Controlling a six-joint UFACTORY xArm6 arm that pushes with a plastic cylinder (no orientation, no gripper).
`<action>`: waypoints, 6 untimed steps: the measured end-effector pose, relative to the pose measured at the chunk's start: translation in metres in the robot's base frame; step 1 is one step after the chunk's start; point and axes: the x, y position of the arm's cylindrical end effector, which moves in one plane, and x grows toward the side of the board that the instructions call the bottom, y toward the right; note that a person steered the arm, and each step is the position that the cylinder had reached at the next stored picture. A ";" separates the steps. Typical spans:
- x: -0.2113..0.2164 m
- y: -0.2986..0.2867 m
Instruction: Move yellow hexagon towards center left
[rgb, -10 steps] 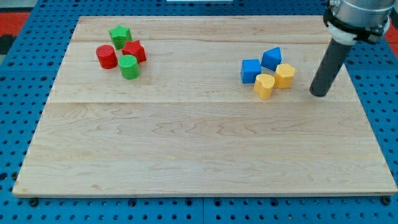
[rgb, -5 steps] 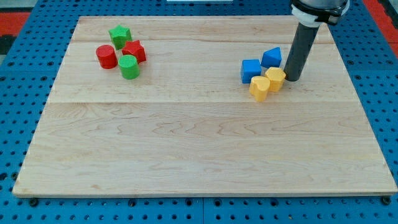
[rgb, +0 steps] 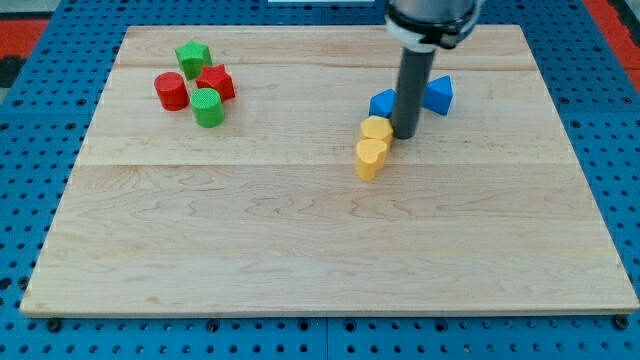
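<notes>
The yellow hexagon (rgb: 377, 130) lies right of the board's middle, in its upper half. My tip (rgb: 406, 134) touches its right side. A second yellow block (rgb: 370, 157), rounded in shape, sits against the hexagon's lower left. A blue block (rgb: 382, 103) is just above the hexagon, partly hidden behind the rod. Another blue block (rgb: 438, 94) lies to the right of the rod.
At the view's top left stands a cluster: a green star (rgb: 192, 55), a red block (rgb: 215, 82), a red cylinder (rgb: 171, 91) and a green cylinder (rgb: 208, 107). The wooden board (rgb: 320, 240) rests on a blue pegboard.
My tip has swept left from the board's right side, pushing the yellow hexagon and the other yellow block leftward. The two blue blocks have been parted, one on each side of the rod.
</notes>
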 end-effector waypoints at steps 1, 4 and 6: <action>0.003 -0.010; 0.003 -0.091; 0.003 -0.166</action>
